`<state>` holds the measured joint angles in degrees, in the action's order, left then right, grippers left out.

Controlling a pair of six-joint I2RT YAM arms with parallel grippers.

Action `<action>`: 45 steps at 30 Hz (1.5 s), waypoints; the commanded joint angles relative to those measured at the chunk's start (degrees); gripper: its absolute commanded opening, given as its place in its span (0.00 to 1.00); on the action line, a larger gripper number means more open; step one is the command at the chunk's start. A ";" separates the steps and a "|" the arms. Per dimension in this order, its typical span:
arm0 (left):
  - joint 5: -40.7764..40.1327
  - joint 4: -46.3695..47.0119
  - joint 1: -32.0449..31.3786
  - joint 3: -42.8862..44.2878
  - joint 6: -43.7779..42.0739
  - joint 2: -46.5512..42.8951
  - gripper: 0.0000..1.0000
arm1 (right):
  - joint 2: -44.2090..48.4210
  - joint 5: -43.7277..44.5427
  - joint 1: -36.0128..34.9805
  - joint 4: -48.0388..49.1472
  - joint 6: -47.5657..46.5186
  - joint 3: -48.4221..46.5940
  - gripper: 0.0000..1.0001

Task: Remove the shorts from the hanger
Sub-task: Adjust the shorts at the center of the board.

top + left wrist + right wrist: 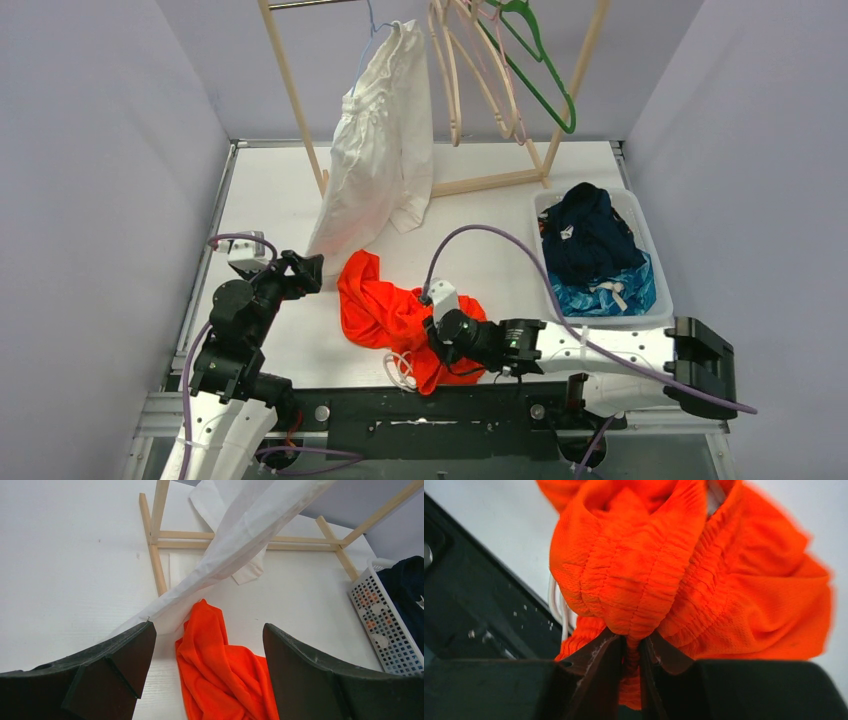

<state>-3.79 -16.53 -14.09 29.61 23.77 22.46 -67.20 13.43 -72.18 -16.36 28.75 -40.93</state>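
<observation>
Orange shorts are lying by the near edge of the table, the right gripper pinching their waistband with jaws almost closed, so laying them down seems in hand, and next the wide-open, empty left gripper is probably needing to grasp the hanging white shorts.

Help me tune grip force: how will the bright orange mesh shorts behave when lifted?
Probably floppy: the bright orange mesh shorts bunch and fold at the right gripper. Likely light: thin fabric. The white drawstring may dangle.
</observation>
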 commanded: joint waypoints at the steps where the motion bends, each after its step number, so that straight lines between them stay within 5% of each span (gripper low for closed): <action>1: -0.22 2.14 0.64 0.63 0.31 -0.16 0.79 | -6.92 -6.98 -3.91 7.59 9.08 0.35 0.20; 3: -0.13 2.24 0.72 0.63 0.31 0.07 0.79 | -11.20 0.12 -5.18 0.10 11.37 -3.40 0.22; 5: 0.07 2.23 0.82 0.71 0.31 0.33 0.79 | -14.33 8.23 -5.96 -7.19 14.49 -7.66 0.43; 9: 0.16 2.13 0.91 0.72 0.31 0.48 0.79 | -15.47 18.80 -7.10 -17.67 17.55 -14.39 0.57; 12: 0.18 2.12 0.99 0.74 0.31 0.39 0.79 | -13.73 20.50 -7.87 -21.28 16.84 -17.36 0.82; 17: 0.32 2.42 1.16 0.63 0.31 0.48 0.79 | -13.16 22.89 -7.84 -24.94 19.22 -17.42 0.98; 21: 0.69 2.56 1.46 0.63 0.31 0.90 0.79 | -15.11 24.80 -7.49 -26.37 23.29 -16.83 0.98; 31: 1.27 2.67 2.18 0.66 0.31 1.57 0.79 | -18.01 7.22 2.39 -3.53 14.98 -8.15 0.98; 35: 1.23 2.58 2.24 0.55 0.22 1.65 0.79 | -23.28 4.75 3.52 -6.04 10.22 -8.72 0.98; 42: 1.11 2.49 2.40 0.63 0.18 1.89 0.79 | -35.89 8.83 0.24 -15.47 16.83 -9.99 0.99; 45: 1.14 2.48 2.57 0.59 0.22 1.81 0.79 | -35.88 10.11 0.25 -15.16 17.01 -11.21 0.80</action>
<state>-3.07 -16.51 -12.14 29.58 23.77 24.29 -97.30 23.57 -71.33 -24.64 44.23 -54.59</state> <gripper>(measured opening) 0.786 0.904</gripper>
